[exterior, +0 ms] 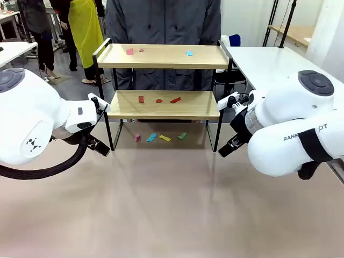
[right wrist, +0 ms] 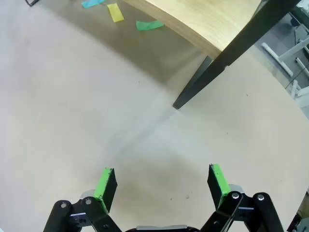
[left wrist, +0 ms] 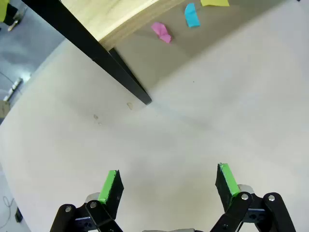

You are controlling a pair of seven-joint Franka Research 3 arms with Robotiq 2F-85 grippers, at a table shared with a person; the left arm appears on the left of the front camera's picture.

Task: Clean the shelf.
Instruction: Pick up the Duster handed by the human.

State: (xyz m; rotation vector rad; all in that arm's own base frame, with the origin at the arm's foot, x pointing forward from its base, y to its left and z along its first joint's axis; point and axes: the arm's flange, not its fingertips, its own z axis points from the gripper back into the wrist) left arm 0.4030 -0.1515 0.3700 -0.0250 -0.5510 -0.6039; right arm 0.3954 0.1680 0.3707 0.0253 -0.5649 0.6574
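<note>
The shelf (exterior: 161, 57) is pale wood with a black frame, its paper scraps (exterior: 175, 99) red, pink and blue, while the beige bench (exterior: 172, 204) carries pink, blue, yellow and green ones.

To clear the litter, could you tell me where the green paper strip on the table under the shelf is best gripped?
Pinch the green paper strip across its narrow width. It lies flat on the beige table beneath the lower wooden board of the black-framed shelf, so straight down looks blocked; come in low and tilted from the robot's side, likely with the right tool.
</note>
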